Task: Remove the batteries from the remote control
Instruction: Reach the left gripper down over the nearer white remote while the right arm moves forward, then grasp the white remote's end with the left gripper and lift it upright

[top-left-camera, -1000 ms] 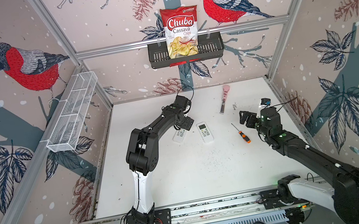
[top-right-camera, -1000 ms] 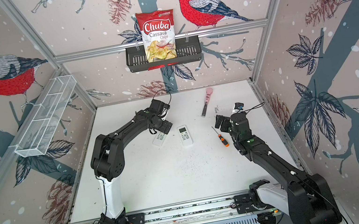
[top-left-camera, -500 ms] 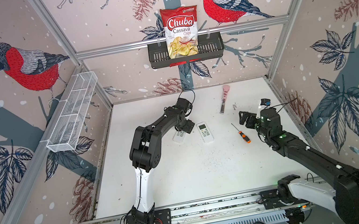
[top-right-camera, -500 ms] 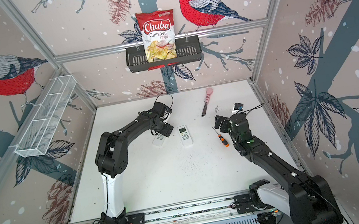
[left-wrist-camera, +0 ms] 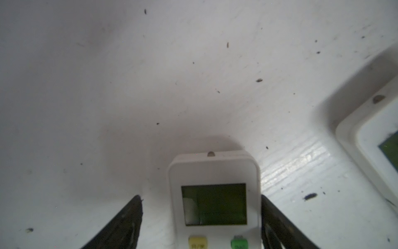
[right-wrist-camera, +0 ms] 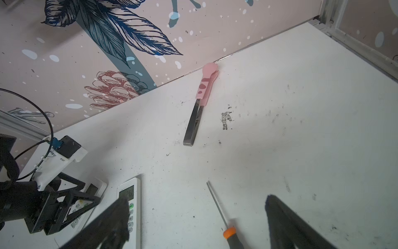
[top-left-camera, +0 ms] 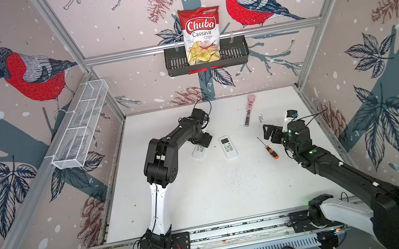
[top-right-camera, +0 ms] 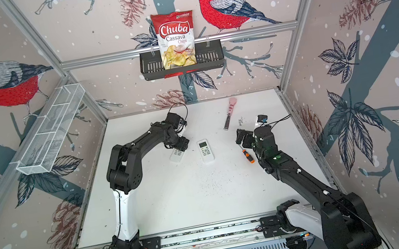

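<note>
A: Your right gripper (right-wrist-camera: 197,199) hangs wide apart near the screwdriver (right-wrist-camera: 229,232). Your left gripper (left-wrist-camera: 200,198) has just narrowed around the remote (left-wrist-camera: 213,172). It's not clamped, there's a gap on one side.
B: Where are the batteries?
A: None visible, likely still inside; the remote lies face up. The back-wall basket (top-left-camera: 175,63) holds a chips bag (top-left-camera: 201,34).

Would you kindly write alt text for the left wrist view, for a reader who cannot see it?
A white remote control, screen and buttons facing up, lies on the white table between the open black fingers of the left gripper; one finger stands clear of it, the other is at its edge. Part of a second remote shows nearby.
</note>
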`<state>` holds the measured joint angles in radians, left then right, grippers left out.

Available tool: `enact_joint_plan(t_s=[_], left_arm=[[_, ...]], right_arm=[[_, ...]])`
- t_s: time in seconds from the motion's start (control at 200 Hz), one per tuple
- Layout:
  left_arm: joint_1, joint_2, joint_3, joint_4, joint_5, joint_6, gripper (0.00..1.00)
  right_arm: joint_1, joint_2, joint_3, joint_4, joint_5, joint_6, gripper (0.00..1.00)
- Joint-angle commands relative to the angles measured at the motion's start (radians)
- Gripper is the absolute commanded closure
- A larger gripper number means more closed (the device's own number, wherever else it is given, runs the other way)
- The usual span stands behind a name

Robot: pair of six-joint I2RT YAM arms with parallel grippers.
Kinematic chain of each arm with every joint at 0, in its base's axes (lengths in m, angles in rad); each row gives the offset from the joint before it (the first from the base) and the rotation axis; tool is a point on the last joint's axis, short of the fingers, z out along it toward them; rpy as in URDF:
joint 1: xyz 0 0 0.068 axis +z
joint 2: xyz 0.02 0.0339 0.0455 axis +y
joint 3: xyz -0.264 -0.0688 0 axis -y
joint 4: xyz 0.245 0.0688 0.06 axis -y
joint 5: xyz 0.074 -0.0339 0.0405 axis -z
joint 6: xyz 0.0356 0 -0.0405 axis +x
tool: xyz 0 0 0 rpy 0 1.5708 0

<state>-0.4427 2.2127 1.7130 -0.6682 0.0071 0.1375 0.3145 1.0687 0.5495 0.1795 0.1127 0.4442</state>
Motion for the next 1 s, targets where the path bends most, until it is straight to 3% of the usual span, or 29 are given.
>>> enact_joint_plan(t_s=[0.0, 0.23, 0.355, 0.535, 0.74, 0.991], left_arm=[[0.001, 0.013, 0.016, -0.031, 0.051, 0.002, 0.23], [-0.005, 0.039, 0.047, -0.053, 0.079, 0.002, 0.31], [-0.005, 0.042, 0.050, -0.051, 0.072, -0.008, 0.41], [-0.005, 0.042, 0.048, -0.059, 0.062, -0.012, 0.44], [-0.005, 0.039, 0.050, -0.062, 0.068, -0.018, 0.55], [-0.004, 0.003, 0.075, -0.081, 0.140, -0.021, 0.57]], right_arm=[[0.004, 0.001, 0.009, 0.028, 0.008, -0.006, 0.01], [0.006, 0.001, 0.012, 0.022, 0.017, -0.008, 0.01], [0.010, -0.001, 0.013, 0.018, 0.020, -0.010, 0.01], [0.021, -0.004, 0.015, 0.017, 0.031, -0.016, 0.01], [0.029, 0.000, 0.020, 0.014, 0.033, -0.019, 0.01], [0.029, -0.012, 0.017, 0.022, 0.010, -0.038, 0.01]])
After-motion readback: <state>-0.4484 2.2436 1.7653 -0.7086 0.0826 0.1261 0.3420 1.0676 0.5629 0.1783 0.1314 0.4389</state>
